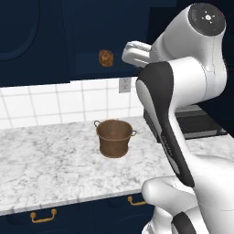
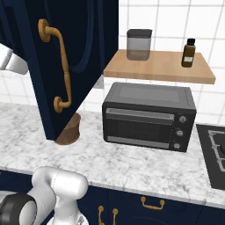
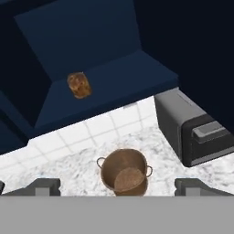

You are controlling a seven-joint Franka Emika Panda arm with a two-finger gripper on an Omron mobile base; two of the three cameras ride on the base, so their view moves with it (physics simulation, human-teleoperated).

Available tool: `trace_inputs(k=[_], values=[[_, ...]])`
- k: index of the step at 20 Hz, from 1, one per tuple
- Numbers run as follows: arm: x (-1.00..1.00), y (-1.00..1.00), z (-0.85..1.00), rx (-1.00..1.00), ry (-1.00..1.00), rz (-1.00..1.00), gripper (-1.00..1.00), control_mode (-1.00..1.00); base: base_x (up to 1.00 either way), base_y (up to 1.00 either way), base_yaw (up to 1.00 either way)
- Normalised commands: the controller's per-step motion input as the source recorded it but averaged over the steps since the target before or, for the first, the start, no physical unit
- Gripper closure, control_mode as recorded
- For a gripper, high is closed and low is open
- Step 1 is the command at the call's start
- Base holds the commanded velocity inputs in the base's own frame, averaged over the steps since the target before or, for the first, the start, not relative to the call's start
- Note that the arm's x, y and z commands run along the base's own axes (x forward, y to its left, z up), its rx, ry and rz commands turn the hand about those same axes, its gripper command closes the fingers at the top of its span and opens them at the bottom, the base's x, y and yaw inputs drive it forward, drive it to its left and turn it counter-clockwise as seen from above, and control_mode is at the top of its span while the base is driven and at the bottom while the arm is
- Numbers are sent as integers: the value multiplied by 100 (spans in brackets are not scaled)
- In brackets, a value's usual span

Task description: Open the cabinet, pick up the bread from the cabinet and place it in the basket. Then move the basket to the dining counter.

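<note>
The navy cabinet stands open, and its door with the long brass handle is swung out toward me. The small golden-brown bread lies on the cabinet's bottom shelf, also seen as bread. The brown woven basket stands empty on the marble worktop below the cabinet; the door half hides the basket. My gripper is open, well short of the bread, above and in front of the basket, with nothing between its fingertips. The dining counter is out of view.
A black toaster oven stands right of the basket under a wooden shelf holding a jar and a bottle. A stove lies at the far right. Drawers with brass pulls run below the worktop.
</note>
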Motion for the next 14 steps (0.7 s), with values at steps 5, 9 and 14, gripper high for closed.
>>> trace_inputs(k=[5, 9, 14], values=[[79, 0, 1, -6, -5, 9, -100, -100, 0, 0, 0], [59, 0, 0, -18, 0, 19, -100, -100, 0, 0, 0], [49, 11, -1, -18, 0, 20, -100, -100, 0, 0, 0]])
